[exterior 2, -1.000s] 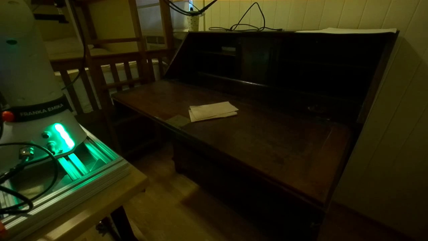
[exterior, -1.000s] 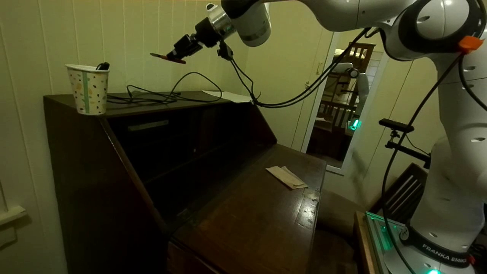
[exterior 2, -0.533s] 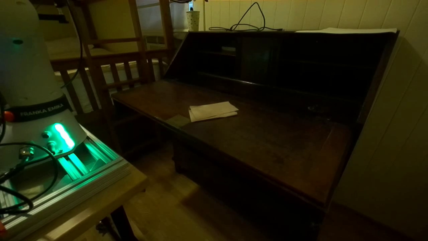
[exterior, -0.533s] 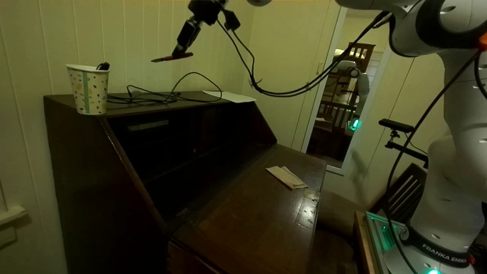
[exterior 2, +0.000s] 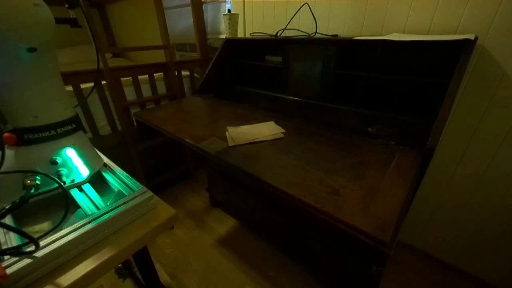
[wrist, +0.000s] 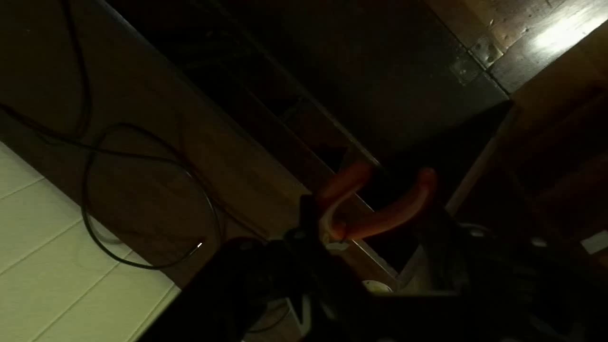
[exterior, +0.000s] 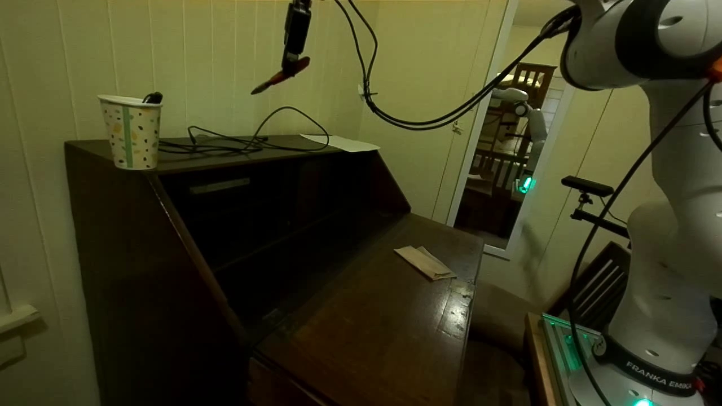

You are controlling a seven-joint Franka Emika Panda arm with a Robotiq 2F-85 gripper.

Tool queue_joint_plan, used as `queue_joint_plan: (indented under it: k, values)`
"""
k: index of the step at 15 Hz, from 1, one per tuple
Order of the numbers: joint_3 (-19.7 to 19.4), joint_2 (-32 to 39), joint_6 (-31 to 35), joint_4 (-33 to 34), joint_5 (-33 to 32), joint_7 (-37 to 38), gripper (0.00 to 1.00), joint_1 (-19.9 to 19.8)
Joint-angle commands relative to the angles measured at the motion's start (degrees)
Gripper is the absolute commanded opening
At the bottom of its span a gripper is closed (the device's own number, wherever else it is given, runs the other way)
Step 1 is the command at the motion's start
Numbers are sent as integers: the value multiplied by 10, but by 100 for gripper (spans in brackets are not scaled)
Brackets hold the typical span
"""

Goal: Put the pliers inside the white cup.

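The pliers (exterior: 275,79), with red handles, hang in the air above the desk top in an exterior view, tip tilted down toward the cup's side. My gripper (exterior: 291,63) points down and is shut on them. In the wrist view two splayed red handles (wrist: 389,216) show between the dark fingers; the rest is hidden or too dark. The white cup (exterior: 131,134), with dark specks and a green stripe, stands upright on the desk top's near corner, left of and below the pliers. It also shows in an exterior view (exterior 2: 231,26), and partly in the wrist view (wrist: 377,286).
A dark object (exterior: 152,97) sticks out of the cup. Looping black cables (exterior: 225,148) lie on the desk top (exterior: 186,163) between cup and paper sheet (exterior: 341,143), one loop rising up. Folded paper (exterior: 426,263) lies on the lowered desk leaf. A wall stands behind.
My gripper has swung from slanted to pointing nearly straight down and shifted right in an exterior view. The pliers moved with it and now tilt more steeply. The cup has not moved.
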Motion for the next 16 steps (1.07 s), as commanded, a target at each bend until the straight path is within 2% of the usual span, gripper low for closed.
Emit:
queue_joint_plan:
  k: [1, 2, 4, 8, 12, 16]
  values:
    - [-1, 9, -1, 9, -3, -2, 54, 0]
    - [-1, 9, 28, -5, 5, 15, 29, -3]
    - [-8, 28, 66, 9, -35, -10, 29, 8]
    - [-2, 84, 28, 91, -99, -109, 29, 33]
    - [-9, 140, -15, 174, -148, -192, 29, 83]
    - [-32, 171, -36, 220, -224, -256, 29, 132]
